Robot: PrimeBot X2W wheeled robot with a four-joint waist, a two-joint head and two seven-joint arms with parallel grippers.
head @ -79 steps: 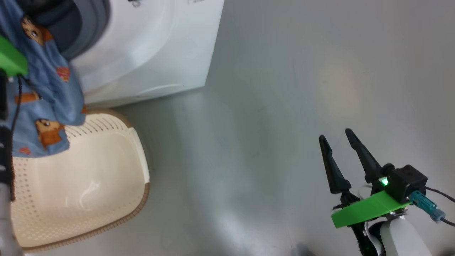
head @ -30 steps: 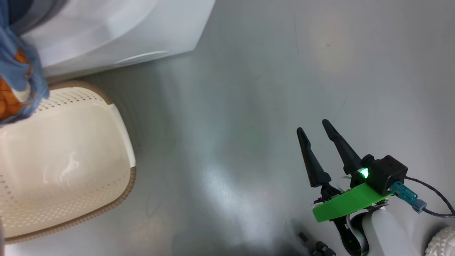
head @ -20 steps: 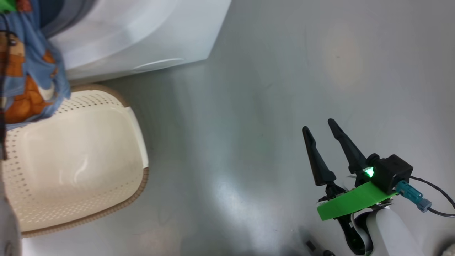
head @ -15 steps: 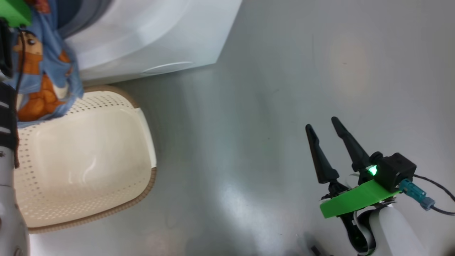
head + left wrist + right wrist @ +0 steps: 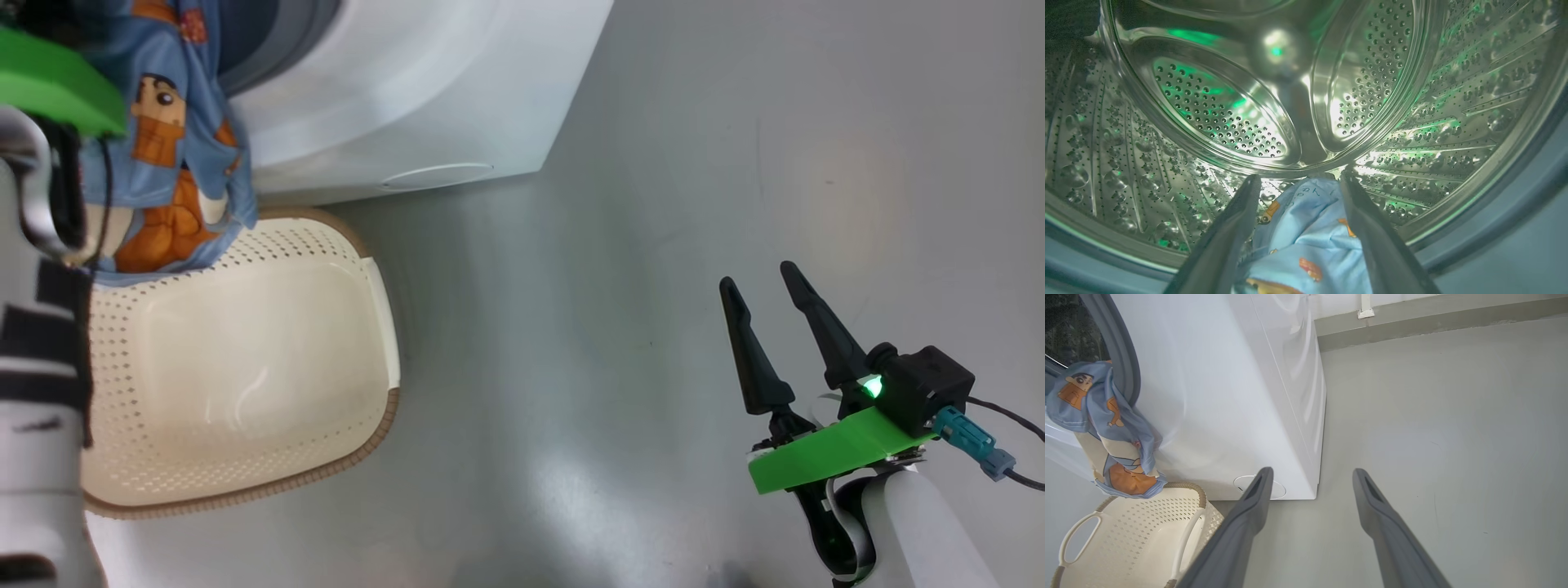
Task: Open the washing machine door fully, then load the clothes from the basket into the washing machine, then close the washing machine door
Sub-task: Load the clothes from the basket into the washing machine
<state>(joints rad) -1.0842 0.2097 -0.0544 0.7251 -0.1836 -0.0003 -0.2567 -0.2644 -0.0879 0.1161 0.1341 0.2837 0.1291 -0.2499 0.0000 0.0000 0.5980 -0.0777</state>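
Note:
The white washing machine [image 5: 424,90] stands at the top left with its mouth uncovered; its door is out of view. My left gripper [image 5: 1299,176] reaches into the steel drum [image 5: 1216,114], open, with the blue printed clothes [image 5: 1314,237] lying loosely between its fingers. That fabric [image 5: 180,163] spills out over the grey gasket [image 5: 1122,355] and hangs [image 5: 1106,428] down the machine's front above the cream basket [image 5: 359,441]. The basket [image 5: 1126,522] holds nothing. My right gripper [image 5: 758,274] hovers open over bare floor at the lower right, with nothing between its fingers [image 5: 1312,470].
My pale left forearm [image 5: 41,425] runs up the left edge beside the basket. A round service cap [image 5: 1245,482] sits low on the machine's front. Grey floor stretches to the right, up to a wall skirting [image 5: 1433,322].
The head camera has swung, so the whole picture has slid right. The cloth still hangs from the machine's mouth over the basket. The left gripper has opened, the right one stays open, and the right arm has moved a little.

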